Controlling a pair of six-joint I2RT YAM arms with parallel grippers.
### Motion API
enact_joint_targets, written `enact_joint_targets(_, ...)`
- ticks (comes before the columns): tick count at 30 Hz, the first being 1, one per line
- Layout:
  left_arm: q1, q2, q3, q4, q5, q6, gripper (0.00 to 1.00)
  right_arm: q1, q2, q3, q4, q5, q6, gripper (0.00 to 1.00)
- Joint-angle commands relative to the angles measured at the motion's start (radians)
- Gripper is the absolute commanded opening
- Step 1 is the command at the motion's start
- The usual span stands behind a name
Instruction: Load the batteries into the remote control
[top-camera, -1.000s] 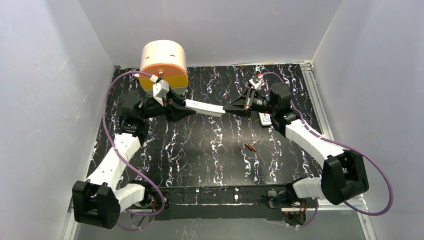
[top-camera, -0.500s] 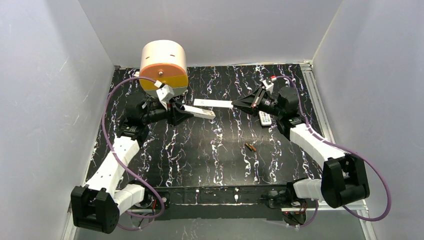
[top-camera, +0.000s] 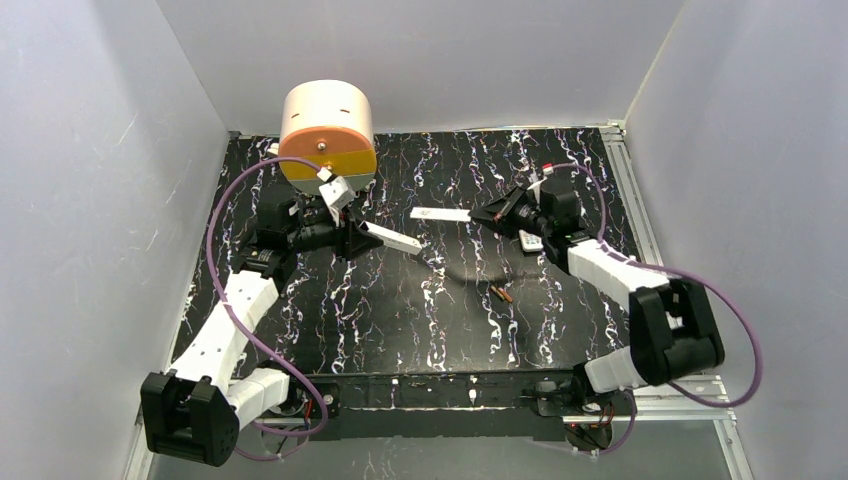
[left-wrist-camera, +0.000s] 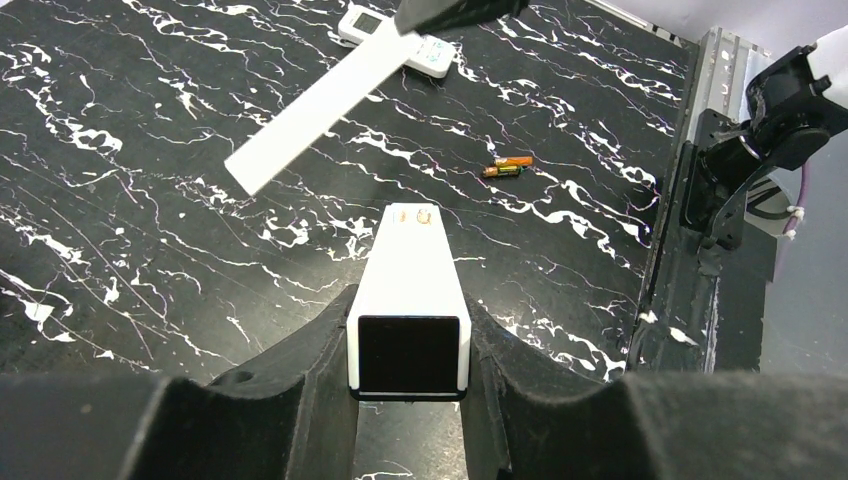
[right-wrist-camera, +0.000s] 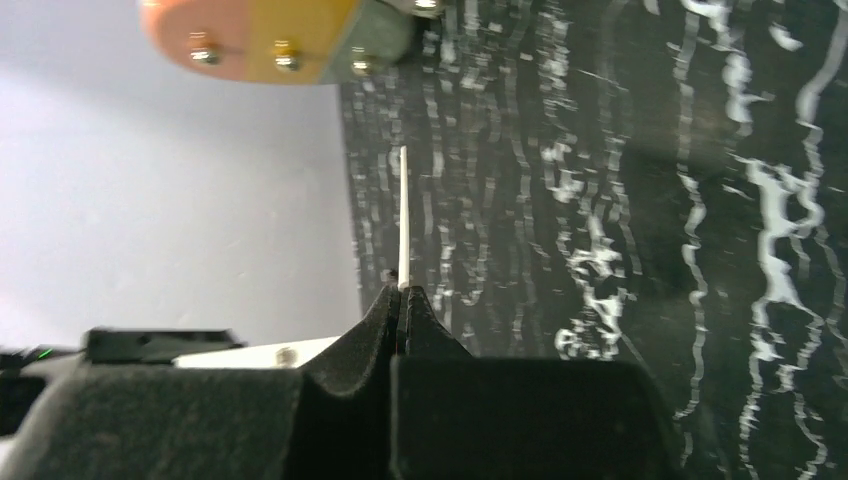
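The two batteries (top-camera: 501, 294) lie side by side on the black marbled table, right of centre; the left wrist view shows one battery orange, the other green and black. The small white remote control (top-camera: 530, 240) lies flat beside the right arm; in the left wrist view the remote control (left-wrist-camera: 362, 22) is partly covered. My left gripper (top-camera: 350, 232) is shut on a white bar (left-wrist-camera: 412, 270) with a black end, held above the table. My right gripper (top-camera: 490, 213) is shut on a thin white strip (top-camera: 440, 214), seen edge-on as the strip (right-wrist-camera: 403, 215) in its wrist view.
A peach and orange cylinder (top-camera: 327, 130) stands at the back left, close behind the left arm. A metal rail (top-camera: 625, 180) runs along the table's right edge. Pale walls enclose three sides.
A second ago the bar and strip spanned the gap between the grippers as one piece. They have come apart: the right gripper carried the strip right, the left drew the bar back.
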Motion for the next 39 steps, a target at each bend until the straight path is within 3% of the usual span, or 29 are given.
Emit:
enact_joint_targets(1, 0.003, -0.037, 0.029, -0.014, 0.04, 0.015, 0.0, 0.034, 0.1, 0.007, -0.028, 0.078, -0.083, 0.01)
enact_joint_targets(13, 0.003, -0.055, 0.025, 0.031, 0.063, -0.028, 0.0, 0.076, 0.247, 0.008, -0.164, 0.185, -0.241, 0.04)
enact_joint_targets(16, 0.003, -0.055, 0.026, 0.031, 0.078, -0.031, 0.0, 0.076, 0.242, 0.012, -0.217, 0.187, -0.261, 0.22)
enact_joint_targets(20, 0.003, -0.058, 0.033, 0.025, 0.087, -0.035, 0.0, 0.076, 0.2, 0.091, -0.449, 0.203, -0.317, 0.57)
enact_joint_targets(24, 0.003, -0.055, 0.035, 0.031, 0.119, -0.061, 0.0, 0.077, 0.092, 0.123, -0.527, 0.226, -0.408, 0.74)
enact_joint_targets(27, 0.003, -0.037, 0.05, 0.061, 0.192, -0.1, 0.0, 0.076, 0.007, 0.146, -0.459, 0.071, -0.54, 0.77)
enact_joint_targets(30, 0.0, -0.022, 0.063, 0.082, 0.287, -0.136, 0.0, 0.096, -0.076, 0.167, -0.343, -0.148, -0.709, 0.89)
enact_joint_targets(33, -0.007, -0.025, 0.074, 0.082, 0.347, -0.166, 0.0, 0.109, -0.141, 0.175, -0.237, -0.32, -0.775, 0.97)
enact_joint_targets(36, -0.007, -0.037, 0.077, 0.081, 0.396, -0.164, 0.0, 0.134, -0.155, 0.181, -0.179, -0.439, -0.794, 0.99)
enact_joint_targets(39, -0.009, -0.036, 0.089, 0.08, 0.436, -0.172, 0.0, 0.195, -0.137, 0.225, -0.236, -0.491, -0.867, 0.99)
